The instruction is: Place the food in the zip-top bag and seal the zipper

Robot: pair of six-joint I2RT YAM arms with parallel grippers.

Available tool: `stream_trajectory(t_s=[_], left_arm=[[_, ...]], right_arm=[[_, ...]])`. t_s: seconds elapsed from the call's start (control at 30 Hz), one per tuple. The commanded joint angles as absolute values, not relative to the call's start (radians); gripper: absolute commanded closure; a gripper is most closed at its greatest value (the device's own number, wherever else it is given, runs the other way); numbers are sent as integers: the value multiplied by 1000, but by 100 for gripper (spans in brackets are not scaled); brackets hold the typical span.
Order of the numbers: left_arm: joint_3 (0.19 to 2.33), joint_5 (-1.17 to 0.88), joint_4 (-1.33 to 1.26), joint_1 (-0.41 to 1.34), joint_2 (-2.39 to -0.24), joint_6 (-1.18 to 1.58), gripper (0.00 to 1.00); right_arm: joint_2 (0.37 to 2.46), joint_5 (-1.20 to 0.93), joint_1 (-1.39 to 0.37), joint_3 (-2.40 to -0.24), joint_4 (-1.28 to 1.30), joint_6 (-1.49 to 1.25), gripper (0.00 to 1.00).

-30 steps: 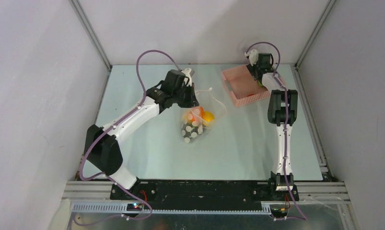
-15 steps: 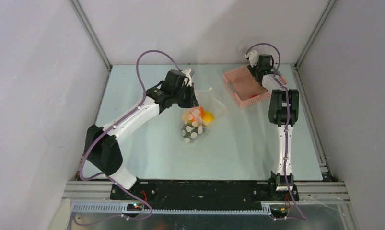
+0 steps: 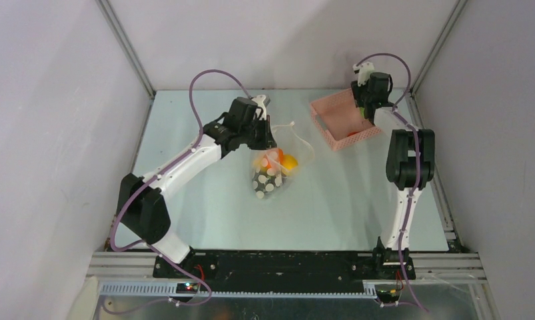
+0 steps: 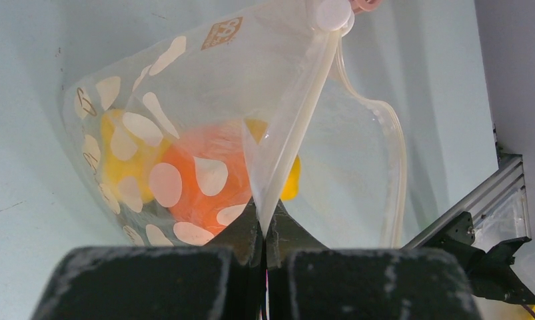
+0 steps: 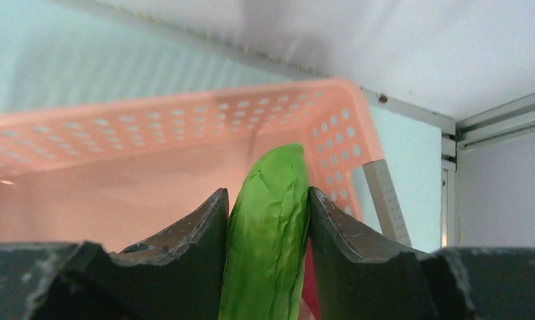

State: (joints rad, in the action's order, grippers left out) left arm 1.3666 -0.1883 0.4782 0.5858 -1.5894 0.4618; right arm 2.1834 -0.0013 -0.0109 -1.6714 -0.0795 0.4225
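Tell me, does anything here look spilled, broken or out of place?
Nothing stands out. The left hand pinches the dotted zip-top bag by its mouth edge, with orange and yellow toy food inside. The right hand grips a green leafy toy vegetable by the pink basket.

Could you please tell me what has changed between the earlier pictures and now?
The right arm swung to its right and lifted slightly in the pink basket, its jaws closing on the green vegetable. The left arm kept its jaws shut on the zip-top bag; the food inside has not moved.
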Motion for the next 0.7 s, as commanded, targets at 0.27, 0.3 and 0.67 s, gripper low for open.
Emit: stream_trajectory(t_s=[0.27,0.3,0.67], left_arm=[[1319,-196,401,577,-1507,472,100],[1313,-196,400,577,-1504,475,100],[1279,-204,387,577,-1464,497,100]], right_arm=[[1844,-253,-19,-1516,-356,32,100],[1823,-275,-25,-1498,-357,2,100],[1407,-277,-276,-1208,-253,-73,100]])
